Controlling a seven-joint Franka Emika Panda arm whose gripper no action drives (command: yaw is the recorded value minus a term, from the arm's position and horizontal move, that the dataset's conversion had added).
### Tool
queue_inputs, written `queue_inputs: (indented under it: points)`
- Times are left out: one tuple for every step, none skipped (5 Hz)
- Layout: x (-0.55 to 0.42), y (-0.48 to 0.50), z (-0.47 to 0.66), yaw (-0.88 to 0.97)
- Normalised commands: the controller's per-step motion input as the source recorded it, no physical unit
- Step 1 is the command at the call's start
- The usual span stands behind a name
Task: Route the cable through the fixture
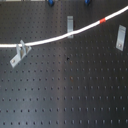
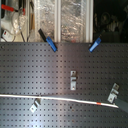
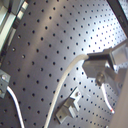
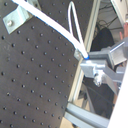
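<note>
A lab bench set up for robot trials, by the look of it.

We're over a black perforated breadboard (image 2: pixel 55 70) with a grid of holes, small metal brackets (image 2: pixel 74 80) bolted on, blue clamps (image 2: pixel 51 44) pinning its far edge, and tangled wires and gear (image 2: pixel 12 20) behind.

- The cable (image 1: pixel 60 38), white with 1 short red band (image 1: pixel 103 21), arcs across the dark perforated board (image 1: pixel 65 90) from the first exterior view's left edge to its upper right.
- 3 metal fixtures show: the left fixture (image 1: pixel 18 54) touches the cable; the middle fixture (image 1: pixel 70 26) stands clear of it; the right fixture (image 1: pixel 121 38) stands apart below it.
- No fingers appear here.
</note>
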Motion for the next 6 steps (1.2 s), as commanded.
queue_inputs:
  points:
    - [0.000,0.000,0.00,0.01]
    - [-0.223,0.199,-0.16,0.25]
    - [-0.188,0.569,-0.08,0.25]
    - [-0.012,0.751,0.00,0.24]
    - [0.155,0.804,0.01,0.21]
    - [0.141,0.668,0.02,0.23]
